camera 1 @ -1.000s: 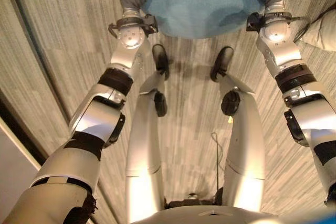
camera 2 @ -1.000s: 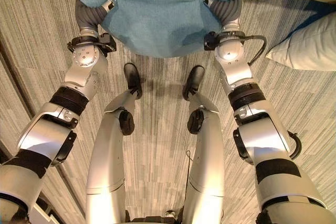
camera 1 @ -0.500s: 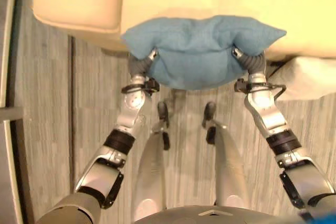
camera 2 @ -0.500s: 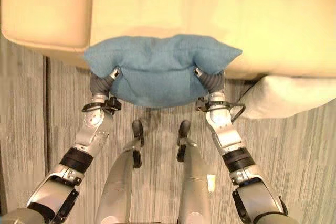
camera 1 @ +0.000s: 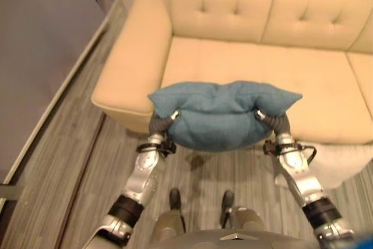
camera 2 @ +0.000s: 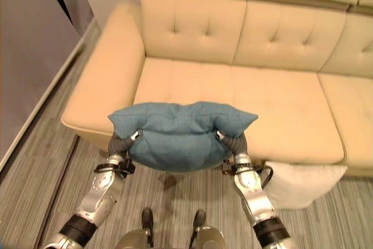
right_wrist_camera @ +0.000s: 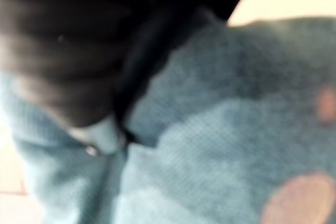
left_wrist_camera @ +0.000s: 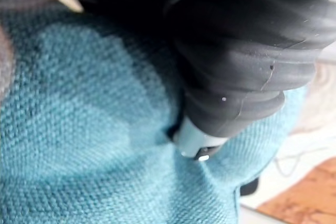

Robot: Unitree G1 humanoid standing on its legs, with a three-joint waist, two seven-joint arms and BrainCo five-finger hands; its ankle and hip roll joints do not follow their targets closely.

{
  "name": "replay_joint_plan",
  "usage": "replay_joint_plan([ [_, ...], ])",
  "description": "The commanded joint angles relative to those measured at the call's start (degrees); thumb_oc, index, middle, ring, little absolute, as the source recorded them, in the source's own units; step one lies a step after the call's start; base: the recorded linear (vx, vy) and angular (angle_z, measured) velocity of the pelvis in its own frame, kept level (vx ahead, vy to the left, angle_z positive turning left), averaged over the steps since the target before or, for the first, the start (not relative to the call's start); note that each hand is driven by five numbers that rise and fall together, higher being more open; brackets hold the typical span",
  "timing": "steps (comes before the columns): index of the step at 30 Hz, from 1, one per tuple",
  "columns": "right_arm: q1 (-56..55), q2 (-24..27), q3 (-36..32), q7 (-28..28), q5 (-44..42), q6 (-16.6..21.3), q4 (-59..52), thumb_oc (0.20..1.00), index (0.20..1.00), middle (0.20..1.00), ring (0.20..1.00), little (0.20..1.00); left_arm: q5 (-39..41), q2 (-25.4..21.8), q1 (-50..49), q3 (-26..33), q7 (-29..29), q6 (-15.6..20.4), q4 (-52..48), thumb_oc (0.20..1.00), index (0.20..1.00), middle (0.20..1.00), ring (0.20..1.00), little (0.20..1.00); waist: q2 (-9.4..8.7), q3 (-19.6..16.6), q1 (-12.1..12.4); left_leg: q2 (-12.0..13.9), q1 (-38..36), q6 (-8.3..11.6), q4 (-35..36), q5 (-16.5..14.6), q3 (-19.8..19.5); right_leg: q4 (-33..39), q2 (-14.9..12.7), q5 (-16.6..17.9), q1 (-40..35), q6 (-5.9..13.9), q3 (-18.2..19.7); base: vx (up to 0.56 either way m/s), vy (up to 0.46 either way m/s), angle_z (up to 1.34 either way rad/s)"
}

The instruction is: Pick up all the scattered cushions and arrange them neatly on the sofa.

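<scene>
Hanging between the two arms, the blue cushion [camera 2: 178, 135] runs crosswise, its long axis side to side and its pointed corners aimed out to left and right. It is held in the air above the front edge of the beige sofa [camera 2: 233, 86] seat. The left hand [camera 2: 119, 143] and right hand [camera 2: 235, 142] press into its ends, fingers pinching the fabric, so both hold it. A white cushion [camera 2: 300, 183] lies on the floor against the sofa front.
</scene>
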State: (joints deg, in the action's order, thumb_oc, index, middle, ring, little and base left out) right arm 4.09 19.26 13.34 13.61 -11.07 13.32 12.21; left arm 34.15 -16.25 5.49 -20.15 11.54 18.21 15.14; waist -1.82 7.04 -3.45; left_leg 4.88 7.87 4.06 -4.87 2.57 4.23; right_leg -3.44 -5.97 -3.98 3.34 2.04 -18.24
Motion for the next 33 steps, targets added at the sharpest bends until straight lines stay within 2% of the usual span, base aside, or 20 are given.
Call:
replay_joint_plan([
  [1,3.9,-0.3,-1.0,-1.9,0.3,4.7,-6.1,0.200,0.200,0.200,0.200,0.200,-3.7,1.9,4.6,-2.5,-4.0,2.1,-2.3,0.200,0.200,0.200,0.200,0.200,-1.47,-1.2,-0.6,-0.3,1.8,3.43,-7.5,-3.4,0.6,-0.6,0.5,-0.8,-0.9,2.81,4.1,0.11,0.069,0.00],
  [3,3.0,0.0,-1.9,-1.7,0.1,4.3,-5.8,0.200,0.200,0.200,0.200,0.200,-4.6,1.7,3.4,-2.8,-4.0,1.0,-3.1,0.200,0.200,0.200,0.200,0.200,-2.22,-2.4,-0.1,0.1,3.8,2.14,-5.3,-2.7,3.6,-0.3,0.0,-0.3,-2.2,3.44,4.1,0.16,0.128,0.10],
  [8,3.1,0.8,-3.5,-0.7,3.8,3.1,-6.4,0.200,0.200,0.200,0.200,0.200,-4.5,1.1,0.6,-2.4,-4.9,0.4,-4.3,0.200,0.200,0.200,0.200,0.200,-1.72,-3.9,0.4,-1.7,-1.4,0.20,-1.9,-4.9,4.4,-1.6,-1.0,-0.1,-4.4,5.52,6.1,0.21,0.189,-0.13],
  [11,3.7,0.3,-5.0,-0.2,3.4,3.3,-6.0,0.200,0.200,0.200,0.200,0.200,-4.5,0.1,-0.5,-1.7,-5.3,-0.1,-5.1,0.200,0.200,0.200,0.200,0.200,-1.14,-3.5,1.6,-3.4,-3.5,-2.77,-1.2,-6.9,5.7,-10.5,-3.0,2.4,-1.7,7.75,7.8,0.16,0.279,-0.53],
  [12,4.3,-0.2,-5.2,-0.2,3.4,3.2,-5.8,0.200,0.200,0.200,0.200,0.200,-4.5,-0.6,-1.0,-1.3,-5.5,-0.3,-5.7,0.200,0.200,0.200,0.200,0.200,-0.43,-2.8,1.7,-3.7,-4.8,-4.17,-0.7,-7.6,6.4,-17.4,-4.2,5.0,1.2,9.12,7.7,0.09,0.202,-0.61],
  [13,4.3,-0.2,-5.2,-0.2,3.4,3.2,-5.8,0.200,0.200,0.200,0.200,0.200,-4.5,-0.6,-1.0,-1.3,-5.5,-0.3,-5.7,0.200,0.200,0.200,0.200,0.200,-0.43,-2.8,1.7,-3.7,-4.8,-4.17,-0.7,-7.6,6.4,-17.4,-4.2,5.0,1.2,9.12,7.7,0.17,0.233,-0.45],
  [14,4.1,-0.6,-5.3,-0.7,3.2,3.3,-6.1,0.200,0.200,0.200,0.200,0.200,-5.0,-1.0,-1.8,-0.7,-5.7,-0.5,-5.8,0.200,0.200,0.200,0.200,0.200,0.31,-2.4,1.8,-4.0,-7.1,-5.08,0.6,-8.1,6.8,-22.6,-5.2,6.3,4.8,9.23,7.1,0.14,0.135,-0.33],
  [17,4.1,-0.5,-5.6,-1.5,3.0,3.1,-6.1,0.200,0.200,0.200,0.200,0.200,-4.8,-0.8,-2.6,-0.3,-6.4,-0.5,-5.5,0.200,0.200,0.200,0.200,0.200,0.85,-2.1,1.0,-4.5,-9.9,-4.99,3.3,-8.4,5.9,-18.4,-3.7,4.8,8.8,7.98,6.9,0.22,0.051,-0.38],
  [18,4.2,-0.4,-5.6,-1.5,2.9,3.2,-6.2,0.200,0.200,0.200,0.200,0.200,-4.9,-0.6,-2.7,-0.2,-6.5,-0.5,-5.4,0.200,0.200,0.200,0.200,0.200,0.74,-1.9,0.7,-4.8,-10.5,-4.82,3.7,-8.6,5.6,-14.7,-3.1,4.7,9.5,7.73,6.9,0.33,-0.080,0.07],
  [19,4.2,-0.1,-5.8,-1.5,2.8,3.2,-6.2,0.200,0.200,0.200,0.200,0.200,-4.8,-0.3,-2.3,0.0,-6.6,-0.5,-5.4,0.200,0.200,0.200,0.200,0.200,0.31,-1.6,-0.1,-5.5,-11.9,-4.29,4.2,-9.6,4.6,-6.7,-2.3,5.7,10.8,7.91,7.0,0.33,-0.103,0.11],
  [22,3.6,0.7,-6.2,-1.4,3.5,3.1,-6.1,0.200,0.200,0.200,0.200,0.200,-4.8,0.1,-1.3,-0.3,-7.2,-0.2,-4.9,0.200,0.200,0.200,0.200,0.200,-0.29,-1.4,-1.2,-6.0,-13.2,-3.74,3.2,-11.5,3.2,-2.4,-1.4,6.4,10.3,8.39,8.3,0.21,-0.073,0.41],
  [24,2.3,1.1,-6.8,-1.5,3.6,3.1,-6.2,0.200,0.200,0.200,0.200,0.200,-5.1,1.3,-1.2,-0.9,-7.3,-0.2,-4.1,0.200,0.200,0.200,0.200,0.200,-0.67,-2.0,-1.6,-6.1,-13.6,-2.90,1.3,-12.8,2.6,-1.7,-0.8,6.3,8.2,7.49,9.1,0.26,-0.098,0.57],
  [25,1.8,1.4,-7.2,-1.3,3.7,3.2,-6.1,0.200,0.200,0.200,0.200,0.200,-4.8,2.1,-1.4,-1.1,-7.3,-0.1,-4.0,0.200,0.200,0.200,0.200,0.200,-0.55,-2.3,-1.8,-5.9,-13.4,-1.85,-0.8,-12.1,2.3,-1.8,-0.2,6.2,7.0,6.99,9.1,0.32,-0.187,0.80],
  [26,0.8,1.9,-7.6,-1.4,3.3,3.2,-6.1,0.200,0.200,0.200,0.200,0.200,-3.9,2.7,-1.5,-1.6,-7.5,-0.5,-3.8,0.200,0.200,0.200,0.200,0.200,-0.72,-2.6,-2.1,-5.2,-11.4,0.58,-7.7,-9.5,2.1,-1.3,0.3,5.8,4.9,5.82,8.5,0.30,-0.215,0.78],
  [27,0.3,2.2,-7.8,-1.5,3.1,3.3,-6.3,0.200,0.200,0.200,0.200,0.200,-3.9,2.8,-1.4,-1.9,-7.7,-0.7,-3.8,0.200,0.200,0.200,0.200,0.200,-1.23,-2.6,-2.2,-4.2,-9.0,1.75,-12.5,-7.8,2.3,-0.8,0.3,5.3,3.6,4.96,8.3,0.20,-0.171,0.79],
  [28,0.3,2.2,-7.8,-1.6,3.1,3.3,-6.3,0.200,0.200,0.200,0.200,0.200,-3.9,2.8,-1.4,-2.0,-7.7,-0.7,-3.8,0.200,0.200,0.200,0.200,0.200,-1.14,-2.6,-2.3,-4.1,-8.7,1.81,-13.1,-8.1,2.1,-0.7,0.4,5.4,3.6,4.90,8.2,0.12,-0.131,0.50],
  [29,0.3,2.7,-7.9,-1.4,3.0,3.5,-6.2,0.200,0.200,0.200,0.200,0.200,-3.9,2.8,-1.4,-2.1,-7.8,-0.8,-4.1,0.200,0.200,0.200,0.200,0.200,-1.56,-2.4,-2.2,-3.2,-6.2,2.72,-18.2,-6.1,2.1,-0.4,0.7,4.9,2.6,3.91,8.0,0.10,-0.120,0.42],
  [30,0.4,3.0,-7.7,-1.4,2.7,3.4,-6.0,0.200,0.200,0.200,0.200,0.200,-3.9,2.7,-1.5,-2.3,-8.1,-1.0,-4.0,0.200,0.200,0.200,0.200,0.200,-1.99,-2.2,-1.9,-2.8,-4.6,2.65,-21.1,-5.5,2.3,0.1,0.8,4.2,1.5,3.28,7.9,0.17,-0.185,0.25],
  [31,0.8,3.2,-7.2,-1.4,2.3,3.1,-5.8,0.200,0.200,0.200,0.200,0.200,-3.7,2.7,-1.8,-2.2,-7.9,-1.4,-4.0,0.200,0.200,0.200,0.200,0.200,-2.50,-2.0,-1.2,-2.5,-1.1,1.70,-22.9,-6.8,2.3,0.5,1.0,3.2,0.3,2.66,7.9,0.15,-0.133,0.04],
  [33,1.0,3.0,-7.0,-1.6,2.2,3.0,-5.8,0.200,0.200,0.200,0.200,0.200,-4.1,2.5,-2.3,-2.1,-8.1,-1.7,-3.9,0.200,0.200,0.200,0.200,0.200,-2.94,-2.4,-0.6,-2.7,0.3,0.40,-18.7,-9.0,2.2,0.9,1.0,2.5,-0.5,2.88,8.4,0.18,-0.052,-0.12],
])
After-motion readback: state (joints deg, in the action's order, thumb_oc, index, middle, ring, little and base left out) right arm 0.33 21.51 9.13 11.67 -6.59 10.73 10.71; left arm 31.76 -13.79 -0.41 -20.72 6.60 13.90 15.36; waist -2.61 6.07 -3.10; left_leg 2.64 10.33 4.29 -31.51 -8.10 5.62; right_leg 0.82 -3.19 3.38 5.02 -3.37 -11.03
